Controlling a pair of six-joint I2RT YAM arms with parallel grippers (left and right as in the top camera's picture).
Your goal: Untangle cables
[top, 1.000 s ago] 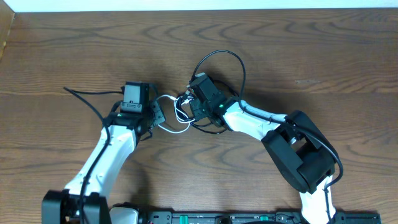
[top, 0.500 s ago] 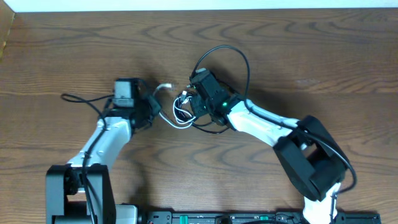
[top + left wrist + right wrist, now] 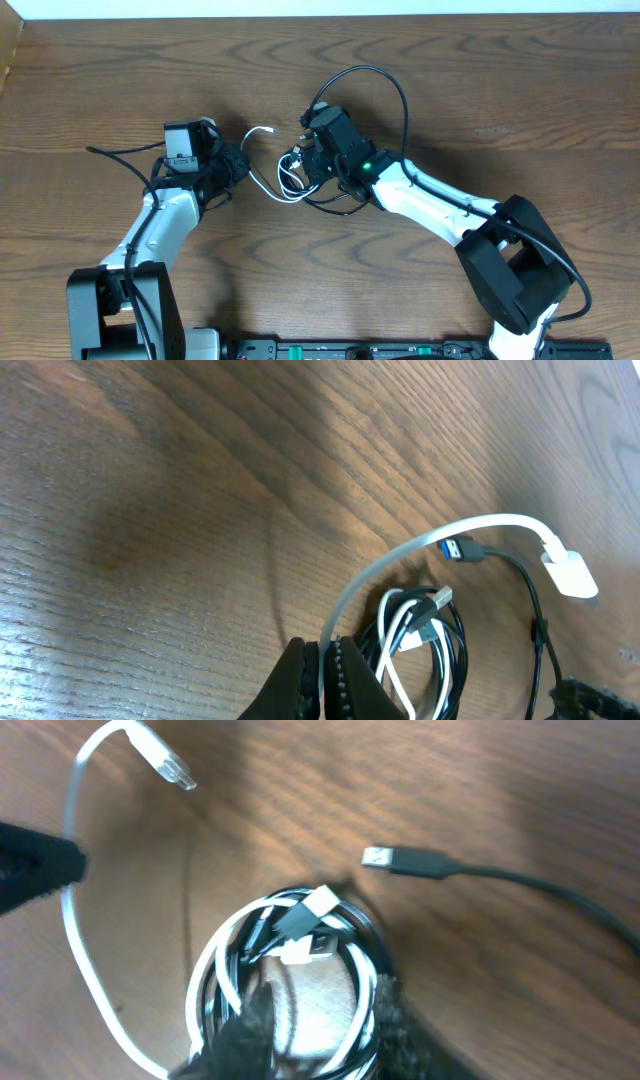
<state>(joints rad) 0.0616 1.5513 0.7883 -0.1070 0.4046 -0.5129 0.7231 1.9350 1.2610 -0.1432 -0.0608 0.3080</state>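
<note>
Thin white cord (image 3: pixel 478 520) and thin black cord (image 3: pixel 401 92) lie coiled together mid-table. Your left gripper (image 3: pixel 322 658) is clenched on the white cord, left of the coil. Your right gripper (image 3: pixel 320 1002) stands parted, straddling the coil. Brown wood-grain tabletop (image 3: pixel 480 60), pale strip (image 3: pixel 300 8) along the far edge.

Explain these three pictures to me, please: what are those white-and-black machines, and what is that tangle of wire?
They are two robot arms at a wooden table. One picture looks down from above; the other two come from small cameras on each wrist. A white cable and a black cable lie coiled together between them. The left arm's fingers are pinched shut on the white cable. The right arm's fingers stand parted over the coil, with no clear grip.
</note>
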